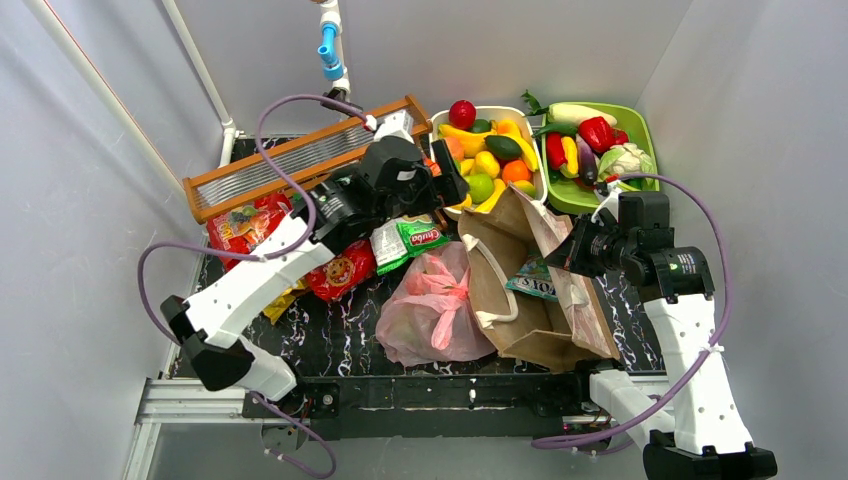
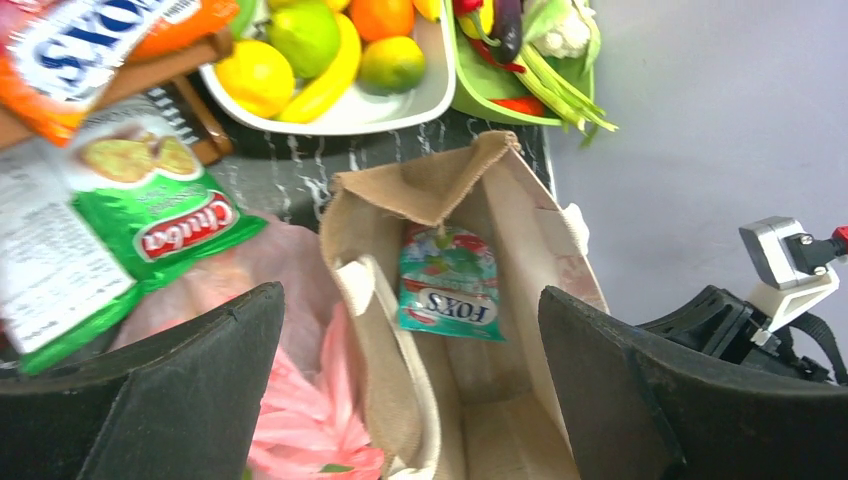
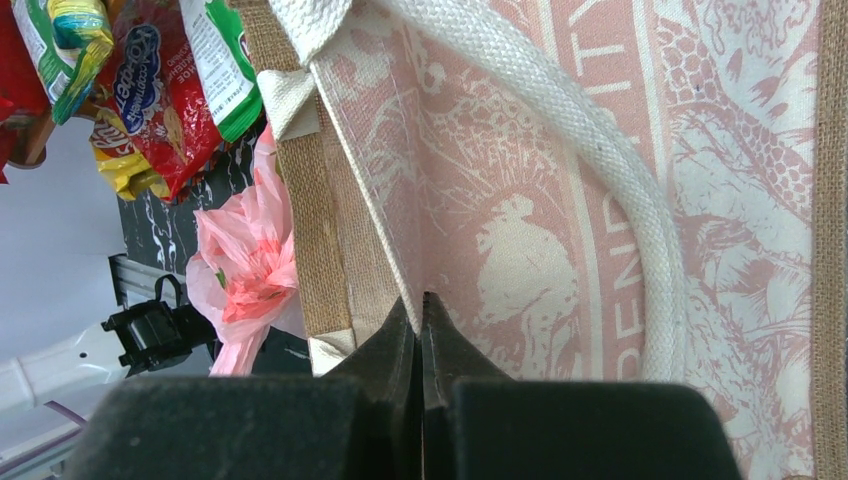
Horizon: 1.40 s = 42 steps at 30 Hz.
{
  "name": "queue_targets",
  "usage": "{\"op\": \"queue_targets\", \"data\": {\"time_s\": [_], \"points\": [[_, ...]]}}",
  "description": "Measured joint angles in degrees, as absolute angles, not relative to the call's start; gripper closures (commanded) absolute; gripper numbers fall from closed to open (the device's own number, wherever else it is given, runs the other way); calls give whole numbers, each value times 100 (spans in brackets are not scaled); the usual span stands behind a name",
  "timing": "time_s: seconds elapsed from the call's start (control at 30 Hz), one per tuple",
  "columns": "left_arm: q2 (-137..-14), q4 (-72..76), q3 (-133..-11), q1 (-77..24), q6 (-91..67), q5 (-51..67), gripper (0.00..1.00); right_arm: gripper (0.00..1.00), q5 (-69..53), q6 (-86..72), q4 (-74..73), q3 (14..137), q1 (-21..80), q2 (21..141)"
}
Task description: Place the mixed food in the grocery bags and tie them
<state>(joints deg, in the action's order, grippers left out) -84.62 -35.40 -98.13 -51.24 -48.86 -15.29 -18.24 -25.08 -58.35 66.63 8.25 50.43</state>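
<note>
Tabletop (image 1: pixel 340 330) black, marble-veined (pale walls (image 1: pixel 480 50) around); left jaws wide; right jaws pinching brown bag (image 1: pixel 520 320).

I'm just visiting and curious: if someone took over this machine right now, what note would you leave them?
The left gripper is open and empty, pointing toward the mouth of the brown bag.
The right gripper is shut, apparently pinching that bag's wall.
Done: a teal Foxs packet is in the brown bag. The pink bag lies beside it, gathered on top; a knot cannot be confirmed.
To do: the green packet and red packets lie outside the bags; the brown bag is untied.
</note>
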Motion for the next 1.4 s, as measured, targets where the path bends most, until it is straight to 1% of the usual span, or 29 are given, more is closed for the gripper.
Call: {"op": "queue_targets", "data": {"time_s": [0.37, 0.6, 0.8, 0.9, 1.1, 1.4], "points": [[-7520, -4458, -9806, -5124, -4145, -2679, 2, 99, -1824, -2508, -5835, 6663, 834, 5063], [-7251, -5299, -9931, -5124, -3879, -3548, 2, 99, -1822, -2506, -5833, 6657, 834, 5061], [-7039, -5911, -9898, -5017, -3868, -4062, 2, 99, -1820, -2506, -5828, 6648, 838, 5059], [-6667, -6136, -9660, -4779, -3942, -4211, 2, 99, -1820, -2506, -5806, 6589, 838, 5033], [-5874, -6661, -9275, -3894, -4130, -4241, 2, 99, -1820, -2506, -5791, 6497, 838, 4987], [-5680, -7299, -8781, -2958, -4464, -3990, 2, 99, -1820, -2506, -5789, 6495, 838, 4984]]}}
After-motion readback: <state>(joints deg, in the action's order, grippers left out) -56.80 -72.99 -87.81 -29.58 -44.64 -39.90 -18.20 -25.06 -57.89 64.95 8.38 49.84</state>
